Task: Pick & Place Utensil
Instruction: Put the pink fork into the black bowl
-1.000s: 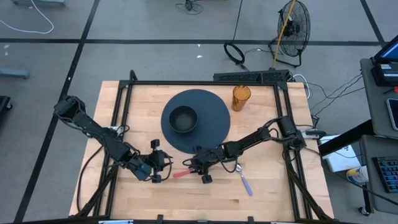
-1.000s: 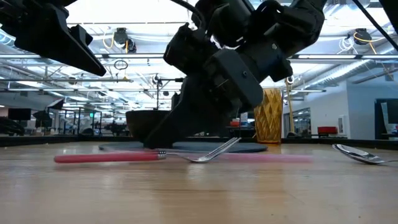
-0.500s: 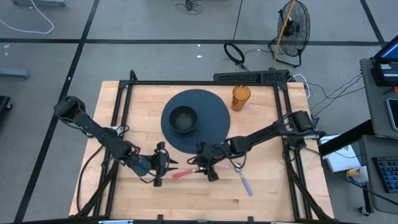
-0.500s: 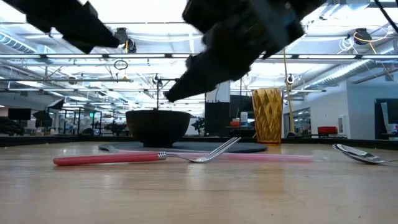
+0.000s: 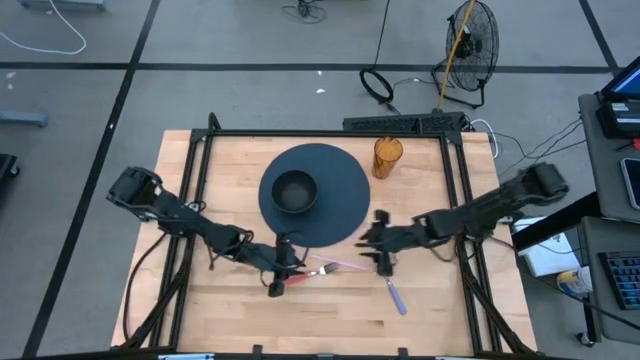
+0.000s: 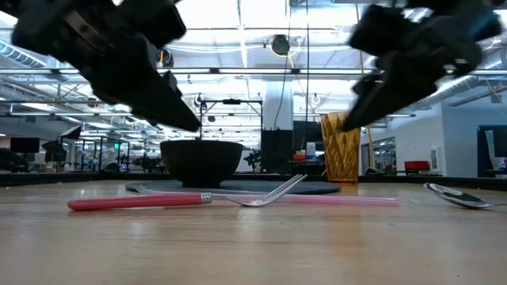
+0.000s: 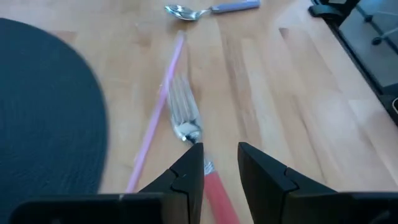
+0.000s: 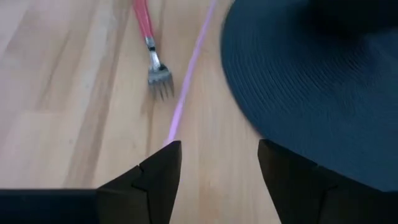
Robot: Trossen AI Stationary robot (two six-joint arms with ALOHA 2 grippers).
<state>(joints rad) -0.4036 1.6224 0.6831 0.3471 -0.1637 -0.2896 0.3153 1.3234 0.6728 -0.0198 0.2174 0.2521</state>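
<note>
From above, the fork (image 5: 305,272) lies flat on the counter (image 5: 200,180), just in front of the dark mat (image 5: 340,195). Its red handle points to the left arm. A thin pink straw (image 5: 340,266) lies beside it. The left pincer (image 5: 283,271) is right over the red handle. The right pincer (image 5: 380,256) is off to the side, near the spoon (image 5: 392,290). A bowl (image 5: 294,190) sits on the mat and a gold cup (image 5: 387,157) stands behind it.

From the low view, the fork (image 6: 182,199) rests on the wood with its tines tipped up a bit. Both arms hang above it and do not touch it.

From the left wrist, the left pincer (image 7: 220,165) is part way apart, with one finger on each side of the red handle (image 7: 221,199). It grasps nothing yet. The tines (image 7: 182,112) point away, next to the straw (image 7: 155,118).

From the right wrist, the right pincer (image 8: 217,168) is spread wide and holds nothing. The fork (image 8: 151,53) lies well ahead of it.

I think the fork is light, hard and stiff. The metal end looks slippery and lies low. The red handle is thicker, so that is the best spot to grab.

A second ago the right pincer was down over the fork and the left one waited near the handle's end. Now the right arm has let go and pulled back, and the left arm has moved in. The fork has not turned.
</note>
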